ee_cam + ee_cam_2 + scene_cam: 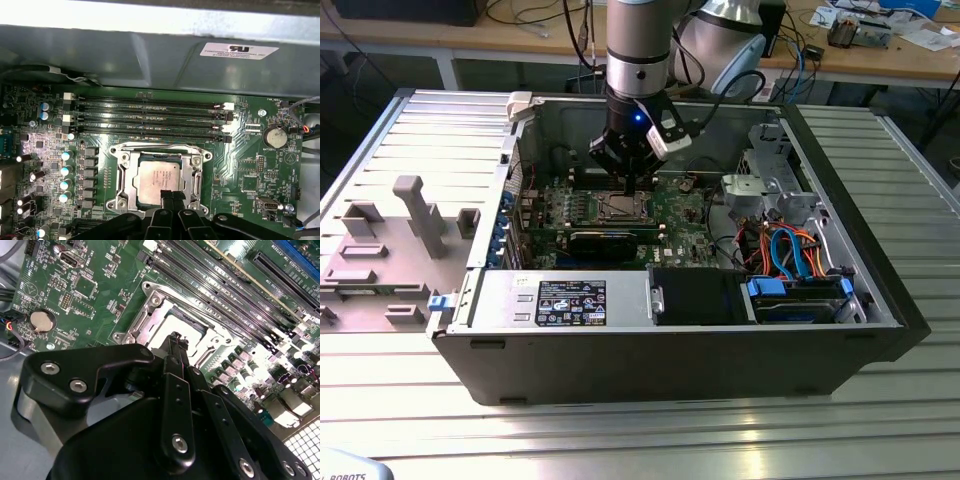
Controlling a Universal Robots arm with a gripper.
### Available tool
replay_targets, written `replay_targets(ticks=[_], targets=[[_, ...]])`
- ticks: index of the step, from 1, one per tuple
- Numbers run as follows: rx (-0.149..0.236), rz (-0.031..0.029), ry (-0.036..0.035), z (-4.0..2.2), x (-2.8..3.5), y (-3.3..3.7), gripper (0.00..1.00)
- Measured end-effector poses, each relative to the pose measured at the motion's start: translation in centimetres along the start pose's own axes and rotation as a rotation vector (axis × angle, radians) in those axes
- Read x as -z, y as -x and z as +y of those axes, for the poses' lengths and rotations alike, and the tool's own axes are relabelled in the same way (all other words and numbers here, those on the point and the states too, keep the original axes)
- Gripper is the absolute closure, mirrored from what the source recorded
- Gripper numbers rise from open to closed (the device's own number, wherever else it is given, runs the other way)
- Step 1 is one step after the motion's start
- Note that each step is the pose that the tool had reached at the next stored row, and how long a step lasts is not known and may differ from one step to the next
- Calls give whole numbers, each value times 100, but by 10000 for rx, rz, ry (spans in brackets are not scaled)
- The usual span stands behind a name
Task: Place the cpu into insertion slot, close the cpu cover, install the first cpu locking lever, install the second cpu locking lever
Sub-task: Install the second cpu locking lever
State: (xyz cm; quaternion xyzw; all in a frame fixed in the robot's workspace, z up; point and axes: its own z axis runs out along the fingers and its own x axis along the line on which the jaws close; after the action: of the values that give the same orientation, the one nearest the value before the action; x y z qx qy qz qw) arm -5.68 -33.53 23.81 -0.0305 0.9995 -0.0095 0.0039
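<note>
so, we see the cpu (159,181) already lying flat in the insertion slot (131,196), silver top up, and the cpu cover (194,167) appears to be folded down around it, its window framing the chip. we judge the first two steps done or nearly so; whether either locking lever is latched we cannot tell from these pictures.

the claw (171,198) hangs straight down over the socket, its dark fingertips drawn close together and touching or just above the near edge of the chip in the first wrist view. in the second wrist view the claw (175,340) points at the socket frame with nothing held between its tips. we read it as nearly closed and empty, pressing or probing, not carrying.

the green motherboard (675,215) sits at the bottom of an open computer case (670,360), with the long black memory slots (150,120) just beside the socket and a round coin battery (274,136) near one corner. bundles of orange and blue cables (790,250) fill the case toward the exterior view's right. the case rests on a ribbed metal tabletop (620,440), with a grey fixture tray (380,250) at the exterior view's left and a wooden bench (880,55) with cluttered gear behind.
</note>
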Motion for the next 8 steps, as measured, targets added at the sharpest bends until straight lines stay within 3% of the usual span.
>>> replay_targets(ticks=[3,6,8], targets=[[3,3,-4,-10,2,0,89],[1,5,-1,-79,-3,7,89],[-1,7,-1,-196,-7,10,89]])
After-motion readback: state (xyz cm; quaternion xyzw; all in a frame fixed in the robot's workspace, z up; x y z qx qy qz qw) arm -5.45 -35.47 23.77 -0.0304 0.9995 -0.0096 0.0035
